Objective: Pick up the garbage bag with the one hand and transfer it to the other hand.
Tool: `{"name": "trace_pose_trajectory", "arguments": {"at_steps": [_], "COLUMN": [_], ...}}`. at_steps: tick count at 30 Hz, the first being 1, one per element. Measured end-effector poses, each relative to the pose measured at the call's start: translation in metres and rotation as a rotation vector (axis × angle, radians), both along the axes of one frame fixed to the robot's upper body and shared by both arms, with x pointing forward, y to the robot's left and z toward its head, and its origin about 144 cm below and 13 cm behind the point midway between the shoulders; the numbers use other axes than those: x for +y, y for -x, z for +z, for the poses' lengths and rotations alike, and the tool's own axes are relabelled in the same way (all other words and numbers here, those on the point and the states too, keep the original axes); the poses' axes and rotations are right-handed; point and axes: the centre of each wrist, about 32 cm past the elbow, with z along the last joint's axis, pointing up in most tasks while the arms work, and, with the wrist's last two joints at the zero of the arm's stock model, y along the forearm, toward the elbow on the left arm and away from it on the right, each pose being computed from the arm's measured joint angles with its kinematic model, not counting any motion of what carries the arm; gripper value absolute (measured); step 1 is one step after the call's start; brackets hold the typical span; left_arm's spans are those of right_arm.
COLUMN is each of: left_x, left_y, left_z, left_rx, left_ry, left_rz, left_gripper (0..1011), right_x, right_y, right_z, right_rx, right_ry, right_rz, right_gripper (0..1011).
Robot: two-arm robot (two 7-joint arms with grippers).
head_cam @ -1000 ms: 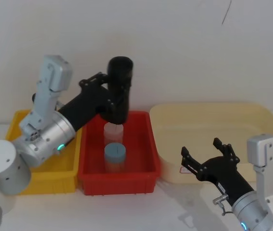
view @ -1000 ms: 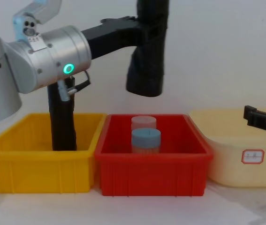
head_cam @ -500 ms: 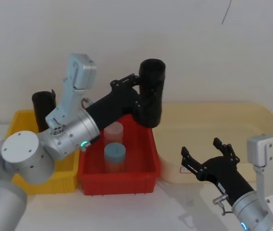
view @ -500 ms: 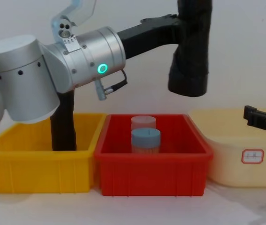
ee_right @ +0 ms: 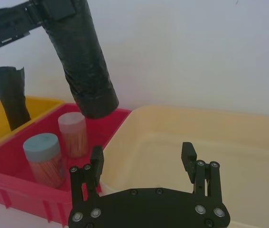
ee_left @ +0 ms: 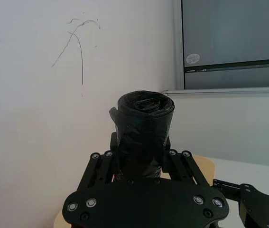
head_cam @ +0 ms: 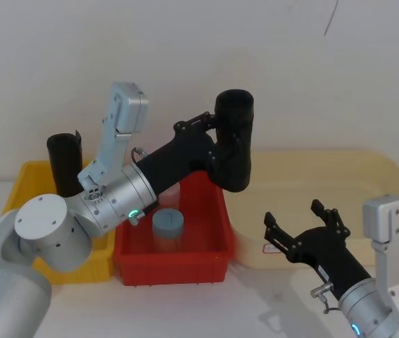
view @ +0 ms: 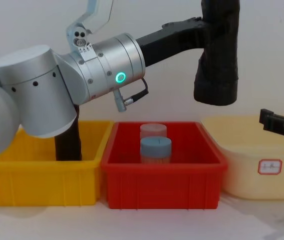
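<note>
The garbage bag (head_cam: 236, 113) hangs near upright in the air above the red bin (head_cam: 217, 204), at its right rim, pinched around its middle by the left tool (head_cam: 213, 144). The pickup looks done and the handover is left. The right tool (head_cam: 299, 220), fingers spread, waits right of the red bin by the cream tub (head_cam: 340, 169), well apart from the roll. A white bench (head_cam: 255, 303) carries the bin, with a plain white wall (head_cam: 185, 42) behind it.

The tall black cylindrical garbage bag (view: 217, 60), upper right in the chest view, is matt, crinkled plastic film. The black angular left gripper (head_cam: 224, 144) clamped on it looks hard and matt, and its fat silver arm (view: 116, 65) is smooth satin metal. Along the bottom, the red bin (view: 162, 187) and yellow bin (view: 36, 187) are smooth, faintly glossy plastic.
</note>
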Motion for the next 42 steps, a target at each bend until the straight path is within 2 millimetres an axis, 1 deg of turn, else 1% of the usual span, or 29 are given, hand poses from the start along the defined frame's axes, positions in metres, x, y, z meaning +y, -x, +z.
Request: {"name": "trace_pose_trajectory", "arguments": {"at_steps": [13,26,42], "left_x": [-0.003,-0.005,-0.005], "left_y": [0.003,0.004,0.004], "left_z": [-0.007,-0.008,-0.009], "left_rx": [0.022,0.03,0.035], "left_ry": [0.02,0.027,0.029], "left_rz": [-0.011,-0.016,-0.017], "left_gripper": [447,447,447], "right_x": [0.007,0.015,0.025], "right_y": [-0.002,-0.003,-0.011], "right_z": [0.005,0.008,0.009], "right_rx": [-0.016,-0.025,-0.053], "right_ry": [-0.028,-0.034,-0.026], "right_rz": [0.015,0.044,0.076], "right_gripper": [1001,1002,1001]}}
